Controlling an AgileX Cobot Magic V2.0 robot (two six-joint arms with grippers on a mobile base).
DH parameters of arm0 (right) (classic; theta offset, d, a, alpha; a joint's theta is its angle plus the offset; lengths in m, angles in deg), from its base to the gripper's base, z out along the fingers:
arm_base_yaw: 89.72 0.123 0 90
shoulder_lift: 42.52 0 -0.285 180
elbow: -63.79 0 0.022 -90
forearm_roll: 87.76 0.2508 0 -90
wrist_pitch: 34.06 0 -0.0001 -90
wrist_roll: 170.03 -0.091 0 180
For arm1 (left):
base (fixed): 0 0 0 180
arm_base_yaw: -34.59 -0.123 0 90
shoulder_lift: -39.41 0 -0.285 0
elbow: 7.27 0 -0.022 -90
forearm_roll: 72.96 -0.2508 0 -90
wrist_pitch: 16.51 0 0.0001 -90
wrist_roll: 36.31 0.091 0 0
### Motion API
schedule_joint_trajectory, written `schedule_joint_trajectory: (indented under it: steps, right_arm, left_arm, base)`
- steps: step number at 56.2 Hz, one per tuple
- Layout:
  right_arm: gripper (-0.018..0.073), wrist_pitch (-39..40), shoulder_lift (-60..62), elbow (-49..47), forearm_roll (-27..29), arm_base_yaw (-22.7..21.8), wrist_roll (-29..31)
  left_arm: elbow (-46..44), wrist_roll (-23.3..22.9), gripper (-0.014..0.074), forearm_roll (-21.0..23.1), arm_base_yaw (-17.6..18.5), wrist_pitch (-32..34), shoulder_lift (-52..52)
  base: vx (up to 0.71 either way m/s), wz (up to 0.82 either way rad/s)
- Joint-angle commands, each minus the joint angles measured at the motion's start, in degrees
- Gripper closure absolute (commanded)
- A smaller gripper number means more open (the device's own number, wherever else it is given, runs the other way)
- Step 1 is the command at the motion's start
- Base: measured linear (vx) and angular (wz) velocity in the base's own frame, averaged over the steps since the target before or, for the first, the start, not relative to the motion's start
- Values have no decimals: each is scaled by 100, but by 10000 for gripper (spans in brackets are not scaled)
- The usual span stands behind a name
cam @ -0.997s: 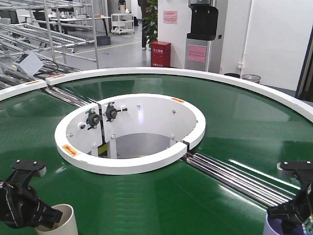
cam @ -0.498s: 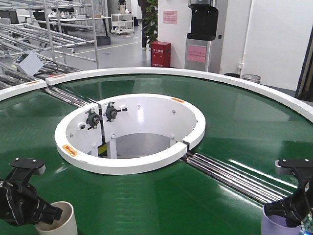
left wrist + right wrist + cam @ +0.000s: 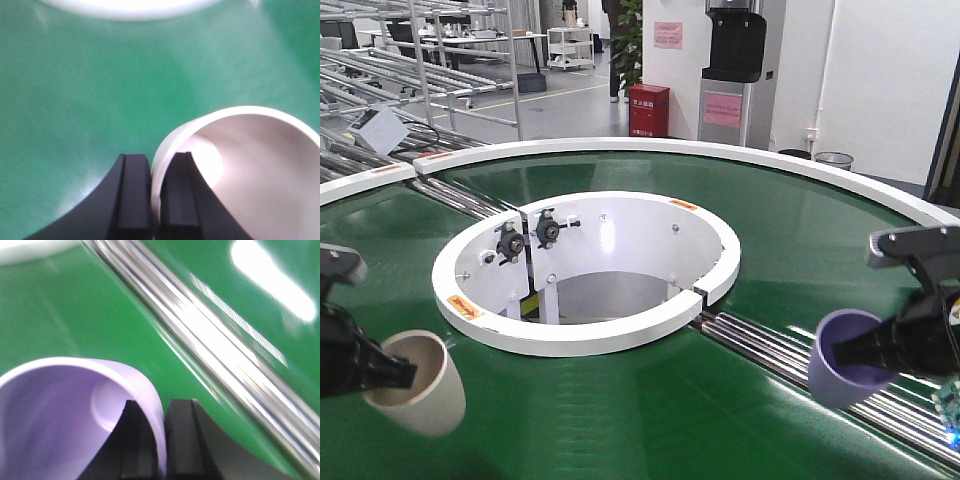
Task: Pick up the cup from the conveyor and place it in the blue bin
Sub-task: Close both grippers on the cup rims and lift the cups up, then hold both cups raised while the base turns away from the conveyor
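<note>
Pinching the cream cup (image 3: 425, 390) by its wall with the left gripper (image 3: 150, 167), setting one finger inside the mouth and one outside, clenching hard on the rim. Mirroring that on the other side, clamping the lip of the purple cup (image 3: 840, 372) with the right gripper (image 3: 164, 412). Carrying both cups tilted, seemingly clear of the green conveyor (image 3: 650, 410), holding the purple one just above the steel rollers (image 3: 775, 350). Searching for the blue bin and finding it in no view. Judging this as the carry-off, so: holding the squeeze steady, guarding against a swivel on that thin edge. Swinging smoothly, avoiding jerks. Gaining enough height for clearing a crate wall. Waiting until each cup is squarely over the bin before letting go, not sooner.
</note>
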Motion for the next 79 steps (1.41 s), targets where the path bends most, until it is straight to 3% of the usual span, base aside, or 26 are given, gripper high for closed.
schedule_joint_trajectory:
  steps: [1,14,32,79]
  right_arm:
    - [568,569,541,-170,-20,253,-137]
    - [568,643,1546,-170,-16,803,-193]
    - [568,689,2504,-170,2,897,-225]
    - [568,665,2570,-170,2,897,-225]
  left_arm:
    - [-200,86,603,137,-5,546,-653]
    - [-195,333,603,153,-5,577,-1858]
    - [-195,333,603,236,-9,586,-3184]
    - [-195,327,603,231,-9,589,-3338]
  base:
    - [0,0]
    - [0,0]
    - [0,0]
    - [0,0]
